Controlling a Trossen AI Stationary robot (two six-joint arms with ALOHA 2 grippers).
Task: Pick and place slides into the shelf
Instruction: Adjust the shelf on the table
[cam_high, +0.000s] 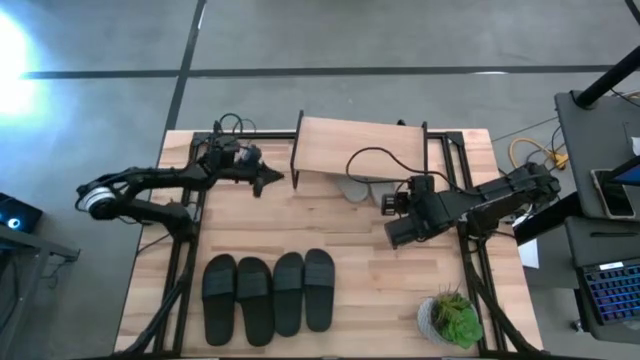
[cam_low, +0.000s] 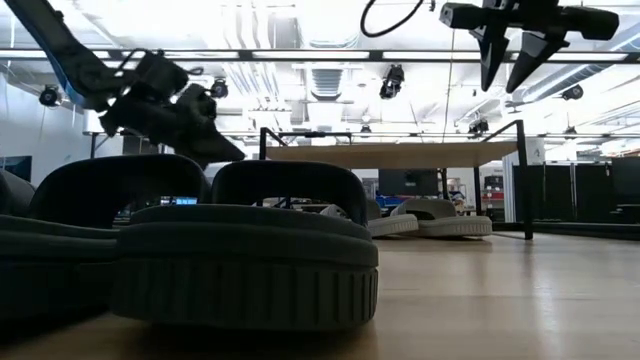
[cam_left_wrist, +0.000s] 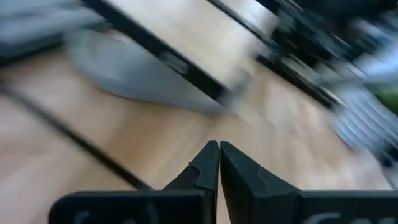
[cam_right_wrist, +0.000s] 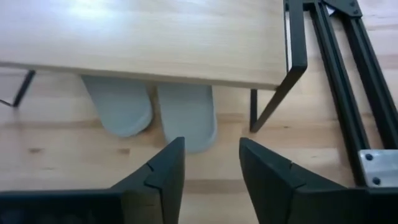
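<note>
Four dark, flat open-toe slide sandals with wide straps (cam_high: 269, 296) lie side by side in a row at the near edge of the wooden tabletop (cam_high: 340, 255), untouched. Two light grey slides (cam_right_wrist: 152, 112) already sit under the small low shelf with a pale wood plank top on thin black legs (cam_high: 360, 150), heels poking out from beneath the plank.

The right gripper (cam_high: 385, 204) hovers above the table just in front of the shelf, fingers spread apart and empty; the wrist view looks past them straight at the grey pair. The left gripper (cam_high: 275, 179) hangs beside the shelf's left legs, fingertips pressed together with nothing between them.

Handling judgement: the dark slides look like moulded foam or rubber, so light, somewhat springy, not fragile. The sole sidewall is ribbed, which should give the pads some bite. The arched strap stands well clear of the footbed in the low view, making it the obvious hold: pinch across the strap at its crown. The slide will likely dangle and swing, so it wants a low, slow carry. The neighbours lie touching or nearly so; taking an outer one first avoids nudging the rest.

A potted green plant (cam_high: 452, 318) stands at the table's near right corner, clear of the row.
</note>
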